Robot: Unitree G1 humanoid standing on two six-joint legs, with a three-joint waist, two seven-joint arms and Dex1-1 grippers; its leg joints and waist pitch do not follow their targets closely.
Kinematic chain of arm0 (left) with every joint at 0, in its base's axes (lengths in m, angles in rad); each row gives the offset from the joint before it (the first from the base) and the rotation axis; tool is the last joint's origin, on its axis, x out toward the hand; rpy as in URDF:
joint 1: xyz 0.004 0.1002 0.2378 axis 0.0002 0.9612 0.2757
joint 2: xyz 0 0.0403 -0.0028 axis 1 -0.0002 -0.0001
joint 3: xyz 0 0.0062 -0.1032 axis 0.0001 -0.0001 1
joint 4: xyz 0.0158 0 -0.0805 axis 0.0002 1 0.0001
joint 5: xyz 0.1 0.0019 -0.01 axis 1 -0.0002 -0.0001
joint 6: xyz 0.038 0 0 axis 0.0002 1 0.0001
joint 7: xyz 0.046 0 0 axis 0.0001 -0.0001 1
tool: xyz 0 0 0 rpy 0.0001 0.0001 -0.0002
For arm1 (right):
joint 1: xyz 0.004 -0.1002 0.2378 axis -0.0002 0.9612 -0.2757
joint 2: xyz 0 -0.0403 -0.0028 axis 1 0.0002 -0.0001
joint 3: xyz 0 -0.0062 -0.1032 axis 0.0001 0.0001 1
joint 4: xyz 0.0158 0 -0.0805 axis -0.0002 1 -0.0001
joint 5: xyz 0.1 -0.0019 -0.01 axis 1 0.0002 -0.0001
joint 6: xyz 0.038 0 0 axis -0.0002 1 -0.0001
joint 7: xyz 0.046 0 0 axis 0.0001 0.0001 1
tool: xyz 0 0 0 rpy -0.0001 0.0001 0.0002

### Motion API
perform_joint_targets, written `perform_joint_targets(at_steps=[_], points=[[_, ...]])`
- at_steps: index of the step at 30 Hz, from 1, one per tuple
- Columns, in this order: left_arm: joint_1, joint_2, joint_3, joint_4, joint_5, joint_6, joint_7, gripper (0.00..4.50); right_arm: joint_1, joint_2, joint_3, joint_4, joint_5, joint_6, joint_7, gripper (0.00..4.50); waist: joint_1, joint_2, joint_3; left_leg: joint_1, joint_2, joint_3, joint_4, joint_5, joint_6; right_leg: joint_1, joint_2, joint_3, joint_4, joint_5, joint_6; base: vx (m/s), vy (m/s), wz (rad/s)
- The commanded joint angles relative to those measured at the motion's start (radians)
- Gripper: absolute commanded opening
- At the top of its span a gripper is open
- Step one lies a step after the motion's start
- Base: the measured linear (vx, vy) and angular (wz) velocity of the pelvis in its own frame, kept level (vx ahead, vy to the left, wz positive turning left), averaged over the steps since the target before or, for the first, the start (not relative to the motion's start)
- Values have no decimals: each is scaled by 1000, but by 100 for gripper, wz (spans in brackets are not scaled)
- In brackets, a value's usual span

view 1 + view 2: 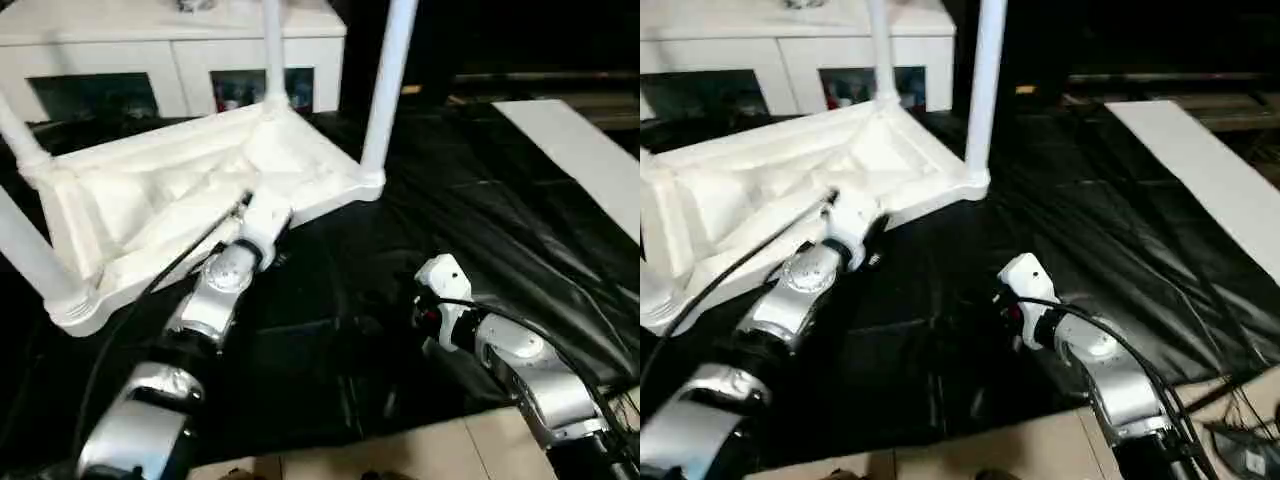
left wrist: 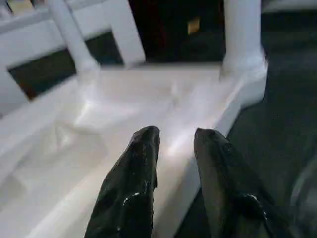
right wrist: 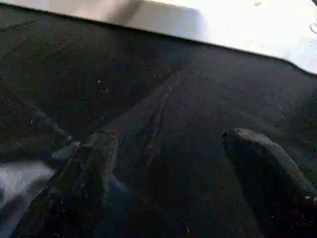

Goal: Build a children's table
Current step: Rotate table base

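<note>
The children's table lies upside down on a black sheet, its ribbed white top [image 1: 150, 200] facing up. Legs stand in the corner sockets: one at the near right corner [image 1: 388, 80], one behind it [image 1: 272, 50], and two on the left [image 1: 30, 255]. My left arm reaches to the top's near rim. In the left wrist view my left gripper [image 2: 176, 136] is open by a narrow gap just over that rim, holding nothing. My right gripper [image 3: 171, 136] hangs wide open and empty above the black sheet, right of the table, its white wrist [image 1: 440, 280] pointing away from me.
A white cabinet with glass doors [image 1: 170, 50] stands behind the table. The black sheet [image 1: 480, 200] covers a work table, with a long white board [image 1: 580, 150] lying at its right side. Pale floor tiles [image 1: 400, 450] show at the near edge, and cables [image 1: 1240, 450] lie at the lower right.
</note>
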Motion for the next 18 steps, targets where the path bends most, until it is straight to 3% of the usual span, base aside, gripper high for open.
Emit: perform_joint_targets(at_steps=[1, 2, 5, 6, 9, 10, 11, 12, 17, 18], points=[[86, -2, 25, -85, -65, -67, -26, 148, -1, -4, -21, 0, -3, -13, -9, 383, 6, 1, -80, 12, 55, -21, -65, -125, 127, 54, -55, 36, -29, -48, -260, 50, -5, -3], [109, -1, 30, -111, -79, -86, -28, 148, -1, -3, -22, -2, 0, -14, -11, 383, 3, -3, -79, 7, 55, -19, -65, -106, 138, 57, -55, 36, -25, -19, -270, 0, 0, 0], [225, 6, 68, -258, -148, -140, -63, 148, 5, 3, -24, -13, 8, -16, -11, 383, 5, 5, -79, 17, 56, -14, -61, -130, 141, 50, -53, 39, -26, -38, -273, 0, 0, 0], [263, 11, 81, -305, -156, -167, -66, 174, 6, 6, -24, -16, 10, -16, -10, 383, 2, 3, -72, 17, 57, -10, -68, -193, 119, 47, -49, 40, -38, -130, -253, 0, 0, 0], [351, 11, 124, -397, -164, -252, -37, 181, 10, 15, -24, -20, 11, -22, -9, 383, 0, 4, -62, 19, 64, -14, -80, -290, 68, 43, -51, 40, -51, -269, -213, 0, 0, 0], [381, 12, 136, -421, -163, -277, -24, 186, 11, 17, -23, -21, 10, -23, -8, 383, -2, 8, -57, 32, 62, -15, -84, -375, 27, 32, -45, 40, -62, -367, -171, 0, 0, 0], [398, 14, 143, -435, -157, -293, -10, 199, 11, 19, -23, -21, 10, -23, -9, 383, -2, 8, -57, 32, 62, -15, -84, -375, 27, 32, -45, 40, -62, -367, -171, 0, 0, 0], [430, 15, 163, -456, -129, -328, 36, 213, 11, 22, -21, -20, 8, -24, -10, 383, -6, 9, -54, 30, 62, -20, -89, -420, 0, 31, -43, 40, -65, -405, -141, 0, 0, 0], [532, -4, 247, -537, -25, -385, 200, 250, 13, 29, -16, -20, 7, -32, -7, 383, -13, 8, -53, 32, 58, -23, -89, -456, -19, 26, -41, 40, -74, -471, -83, 0, 0, 0], [548, -13, 271, -550, -5, -386, 233, 260, 13, 30, -15, -20, 6, -33, -7, 383, -12, 9, -52, 35, 54, -22, -87, -461, -16, 19, -39, 40, -80, -495, -70, 0, 0, 0]])
